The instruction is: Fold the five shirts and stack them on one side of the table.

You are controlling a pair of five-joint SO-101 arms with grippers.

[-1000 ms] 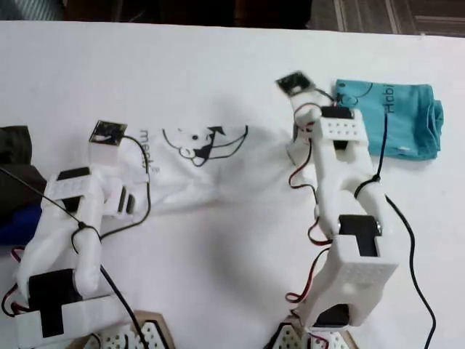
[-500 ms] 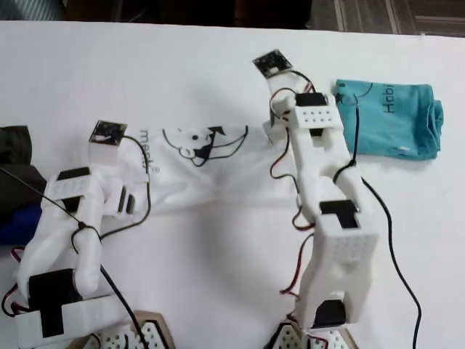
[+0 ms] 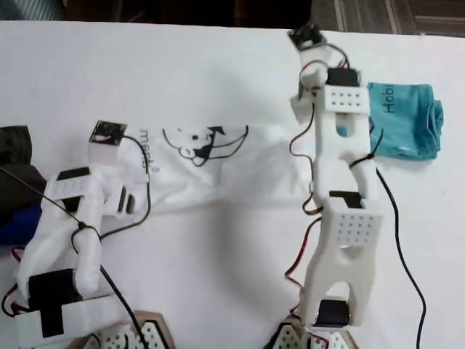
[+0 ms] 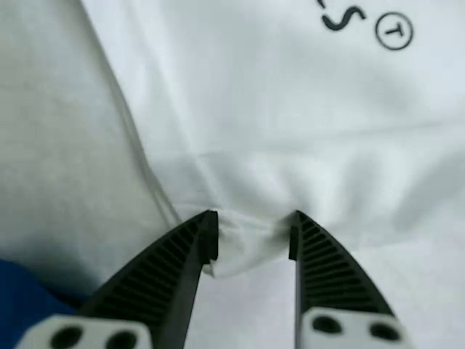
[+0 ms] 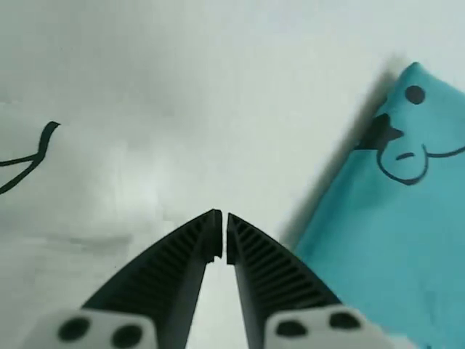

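Several shirts lie on the white table (image 3: 145,65). A white cloth shirt with a black line drawing (image 3: 218,171) is spread flat across the middle. A teal cloth shirt, folded into a rectangle with dark print on it (image 3: 407,123), sits at the far right.

Left gripper (image 4: 252,233): at the white shirt (image 4: 290,109), near its left edge. The jaws are narrowed onto a small bunched fold of the hem, and the cloth puckers between the two black fingertips (image 4: 207,229). A strip of blue fabric (image 4: 22,283) shows just beside it.

Right gripper (image 5: 224,236): jaws drawn almost together, a hairline gap between them, nothing held. It hangs over bare table between the white shirt's right edge and the teal shirt (image 5: 392,218), touching neither.

Right arm (image 3: 341,145): stretched toward the far side, partly covering the teal shirt's near-left corner in the high view.

Left arm (image 3: 73,211): bent low at the near left.

A heap of black and dark blue garments (image 3: 14,182) lies at the left table edge.
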